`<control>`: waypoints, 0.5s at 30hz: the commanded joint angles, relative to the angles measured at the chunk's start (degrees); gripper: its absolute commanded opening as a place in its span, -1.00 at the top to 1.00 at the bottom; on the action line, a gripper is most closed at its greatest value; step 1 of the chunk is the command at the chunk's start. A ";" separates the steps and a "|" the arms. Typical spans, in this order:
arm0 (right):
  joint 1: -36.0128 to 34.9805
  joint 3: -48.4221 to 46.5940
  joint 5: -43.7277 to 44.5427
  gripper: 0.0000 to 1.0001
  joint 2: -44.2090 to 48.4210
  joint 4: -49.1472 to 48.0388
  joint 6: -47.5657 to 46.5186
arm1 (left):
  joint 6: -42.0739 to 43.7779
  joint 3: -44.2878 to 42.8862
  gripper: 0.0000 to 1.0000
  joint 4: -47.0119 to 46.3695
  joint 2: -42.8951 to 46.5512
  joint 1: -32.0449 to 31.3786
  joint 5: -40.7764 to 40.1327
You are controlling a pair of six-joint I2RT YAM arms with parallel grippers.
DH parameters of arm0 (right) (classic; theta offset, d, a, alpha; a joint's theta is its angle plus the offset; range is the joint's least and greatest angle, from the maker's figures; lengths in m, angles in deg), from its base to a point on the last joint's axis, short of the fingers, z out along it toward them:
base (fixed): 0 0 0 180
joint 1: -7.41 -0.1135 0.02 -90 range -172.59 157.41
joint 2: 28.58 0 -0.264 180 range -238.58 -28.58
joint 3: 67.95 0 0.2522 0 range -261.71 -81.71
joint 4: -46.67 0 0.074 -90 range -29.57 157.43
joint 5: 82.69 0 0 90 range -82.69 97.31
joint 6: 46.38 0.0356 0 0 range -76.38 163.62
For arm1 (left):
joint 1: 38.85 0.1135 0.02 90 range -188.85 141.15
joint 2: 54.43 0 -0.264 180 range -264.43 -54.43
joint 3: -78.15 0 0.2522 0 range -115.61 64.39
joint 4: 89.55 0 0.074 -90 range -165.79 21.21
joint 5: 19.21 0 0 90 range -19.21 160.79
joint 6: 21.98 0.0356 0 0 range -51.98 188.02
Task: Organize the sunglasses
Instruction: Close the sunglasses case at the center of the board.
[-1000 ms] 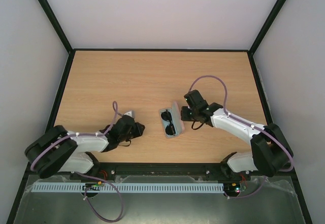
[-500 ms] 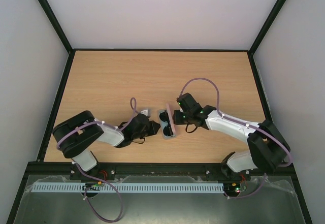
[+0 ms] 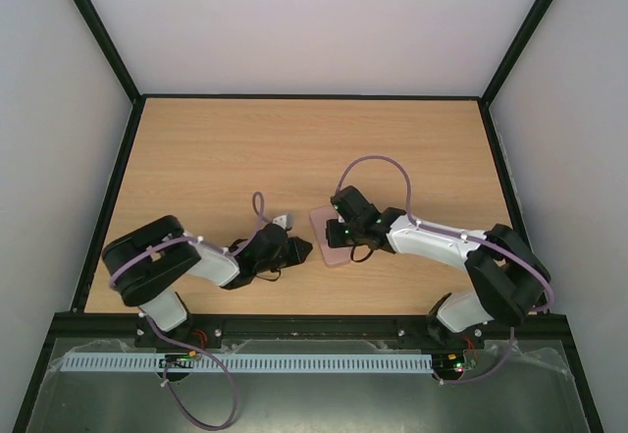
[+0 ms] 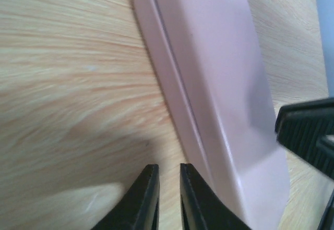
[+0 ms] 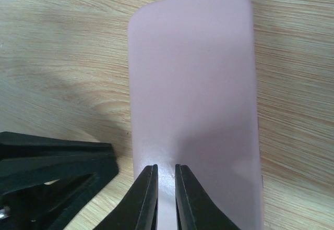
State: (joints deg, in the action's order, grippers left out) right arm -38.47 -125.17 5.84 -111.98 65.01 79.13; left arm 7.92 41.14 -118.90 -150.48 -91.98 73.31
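The pink case (image 3: pixel 323 222) lies shut and flat on the wooden table, near the middle front. It shows in the left wrist view (image 4: pixel 219 73) and the right wrist view (image 5: pixel 193 73). The sunglasses are hidden; none show in any view. My right gripper (image 3: pixel 340 234) is over the case's near end, its jaws almost together and empty, tips (image 5: pixel 165 173) on or just above the lid. My left gripper (image 3: pixel 302 249) is low on the table at the case's left side, jaws nearly together and empty, tips (image 4: pixel 168 173) beside the case's edge.
The right gripper's black finger (image 4: pixel 305 131) shows past the case in the left wrist view. The left gripper's black body (image 5: pixel 52 162) shows left of the case in the right wrist view. A black frame (image 3: pixel 118 173) borders the table.
The case was open with the sunglasses showing inside; its lid has swung over and it now lies shut. Both grippers have moved in to the case, right over the lid, left at its side.
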 commanded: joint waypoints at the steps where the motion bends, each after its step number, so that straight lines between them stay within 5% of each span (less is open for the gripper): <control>1: -0.17 0.83 0.79 0.76 4.23 2.59 0.63 | 1.13 2.63 0.61 8.89 8.83 0.05 -3.00; 6: -0.28 4.80 3.05 0.50 14.27 6.86 2.84 | 4.99 1.16 -0.02 21.51 21.62 2.91 -6.43; 9: -0.47 8.50 0.84 -0.01 18.64 6.86 4.83 | 8.39 -1.75 -0.48 26.04 25.32 6.73 -6.87; 15: -3.34 17.21 0.05 -0.41 26.91 4.64 10.76 | 15.57 -11.93 -0.74 26.25 18.59 14.02 -1.59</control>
State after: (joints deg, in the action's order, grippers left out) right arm -39.81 -112.67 6.43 -89.18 67.98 85.07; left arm 17.15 35.35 -94.84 -126.97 -81.31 68.90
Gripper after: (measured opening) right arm 0.691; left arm 0.862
